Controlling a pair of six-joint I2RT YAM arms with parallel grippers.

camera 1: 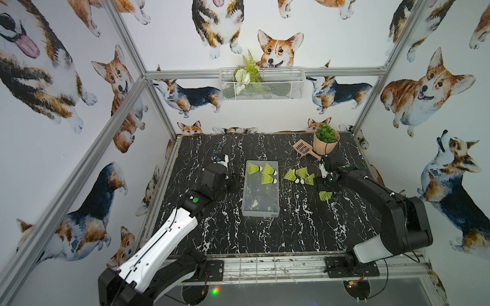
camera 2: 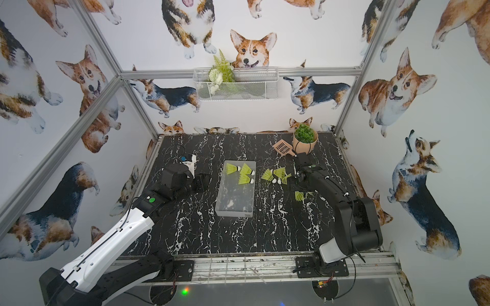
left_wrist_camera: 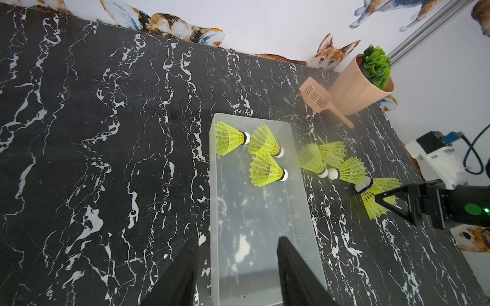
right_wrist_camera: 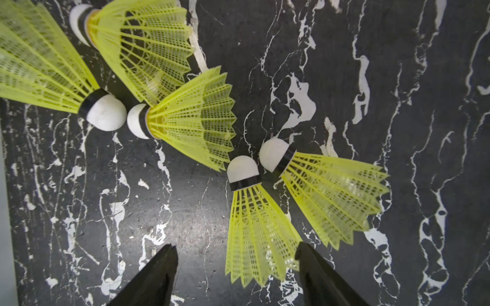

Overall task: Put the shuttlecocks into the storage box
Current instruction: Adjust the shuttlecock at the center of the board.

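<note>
We see right gripper (right_wrist_camera: 235,245) jaws spread; skirt of neon yellow-green plastic shuttlecock (right_wrist_camera: 254,233) lies between them, unpinched. Left gripper (left_wrist_camera: 237,239) spread, empty, near the translucent rectangular plastic storage box (left_wrist_camera: 259,225). Three shuttlecocks (left_wrist_camera: 230,137) in box, five beside it on black marble table (camera 1: 212,225).

Centre frame in both top views, the storage box (camera 1: 259,201) sits on the table (camera 1: 225,230), three shuttlecocks (camera 1: 267,180) in its upper end. More lie clustered just right of it, a lone shuttlecock (camera 1: 324,195) below them. My left claw (camera 1: 233,182) is left of the box, my right claw (right_wrist_camera: 236,245) right of the cluster. The scoop (camera 1: 302,146) and potted plant (camera 1: 325,137) stand upper right.
</note>
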